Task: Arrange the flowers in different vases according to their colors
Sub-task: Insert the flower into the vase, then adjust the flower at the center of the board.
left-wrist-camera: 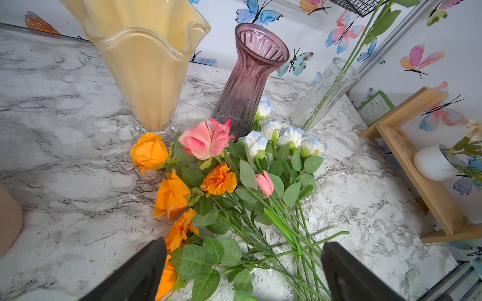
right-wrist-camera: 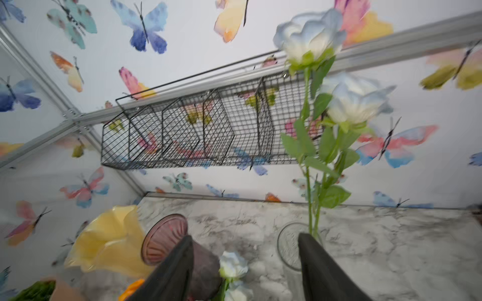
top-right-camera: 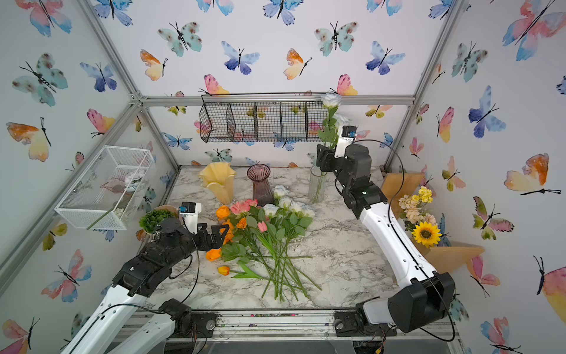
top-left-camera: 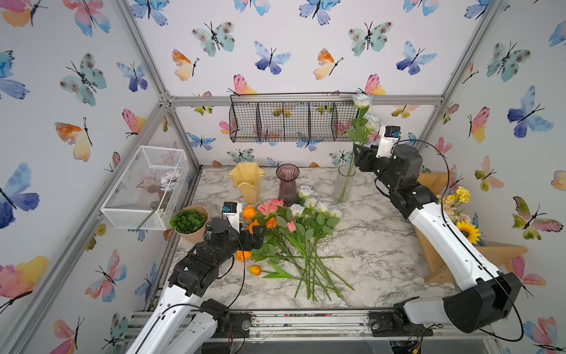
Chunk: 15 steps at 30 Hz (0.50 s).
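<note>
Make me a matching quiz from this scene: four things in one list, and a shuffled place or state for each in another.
1 clear vase
2 purple vase
3 orange tulip
4 left gripper

A open, by the flower heap
B empty, beside the yellow vase
C holds two white-blue roses
D lying flat on the marble table

Pairs: 1-C, 2-B, 3-D, 4-A

The clear vase (top-right-camera: 316, 188) holds two white-blue roses (top-right-camera: 330, 100).
</note>
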Available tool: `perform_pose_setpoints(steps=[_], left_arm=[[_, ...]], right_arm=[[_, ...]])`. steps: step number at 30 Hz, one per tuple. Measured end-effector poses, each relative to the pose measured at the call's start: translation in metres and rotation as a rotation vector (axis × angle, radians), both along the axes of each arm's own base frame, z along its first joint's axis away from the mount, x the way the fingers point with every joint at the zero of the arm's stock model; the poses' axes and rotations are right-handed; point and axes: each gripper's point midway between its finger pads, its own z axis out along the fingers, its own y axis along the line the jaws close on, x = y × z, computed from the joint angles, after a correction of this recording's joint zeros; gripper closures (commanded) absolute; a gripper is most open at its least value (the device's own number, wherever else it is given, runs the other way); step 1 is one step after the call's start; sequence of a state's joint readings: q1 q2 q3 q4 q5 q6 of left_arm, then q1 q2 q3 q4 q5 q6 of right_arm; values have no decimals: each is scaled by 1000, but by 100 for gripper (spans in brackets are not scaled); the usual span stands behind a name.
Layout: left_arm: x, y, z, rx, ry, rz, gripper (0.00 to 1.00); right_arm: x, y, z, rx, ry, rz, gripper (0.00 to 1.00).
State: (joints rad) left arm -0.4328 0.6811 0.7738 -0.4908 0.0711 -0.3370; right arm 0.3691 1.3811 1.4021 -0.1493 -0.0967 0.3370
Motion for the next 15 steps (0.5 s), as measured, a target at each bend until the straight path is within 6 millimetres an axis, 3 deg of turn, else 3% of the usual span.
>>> perform_pose_setpoints(steps=[3,6,9,15], left_arm=[[-1,-1,0,-4,2,-6,1],[-1,-2,0,-10,5,-9,1],[-2,-4,5,-30,8,-15,1],[-3,-8,11,-50,3,-32,1]], right_arm=[[-27,35,-42,-9,149,131,41],[-77,88,-97,-81,304,292,46],[-117,122,-134,-144,412,412,51],[-146,153,-186,-201,550,483,55]])
